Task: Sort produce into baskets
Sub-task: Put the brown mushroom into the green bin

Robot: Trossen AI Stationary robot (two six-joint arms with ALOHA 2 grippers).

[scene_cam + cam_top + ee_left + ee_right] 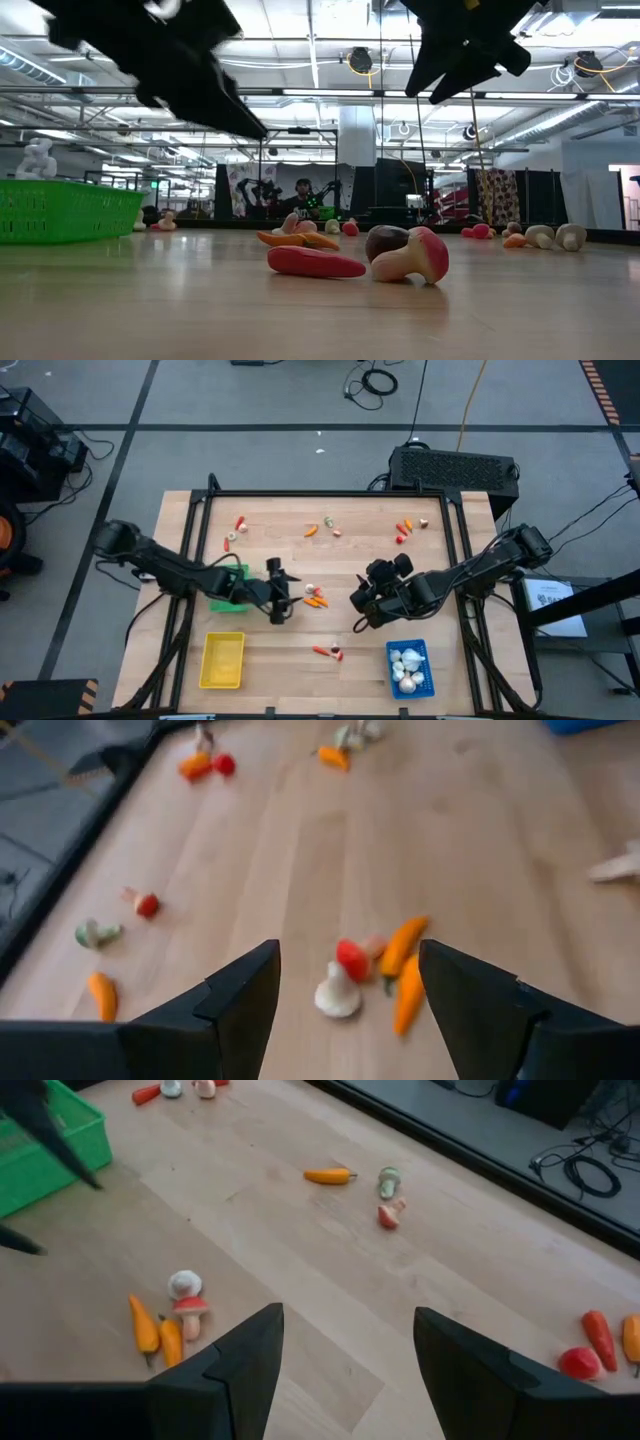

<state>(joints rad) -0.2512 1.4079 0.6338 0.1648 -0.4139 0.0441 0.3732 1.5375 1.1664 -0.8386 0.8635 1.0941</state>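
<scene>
From above, the left hand (pixel 280 592) hangs spread over the pale wooden desk (pixel 300 565) beside the green plastic basket (pixel 228 584), just left of a small cluster of orange and white toy vegetables (pixel 314 597). The right hand (pixel 362 605) hovers spread over bare desk behind the blue basket (pixel 409 667) holding white bulbs. The yellow basket (pixel 222 659) sits front left.

At desk level, a red pepper piece (pixel 314 262) lies touching a mushroom (pixel 410 254).

The left wrist shows open fingers (pixel 235 995) framing the cluster (pixel 372 975).

The right wrist shows parted fingers (pixel 245 1355) empty.
</scene>
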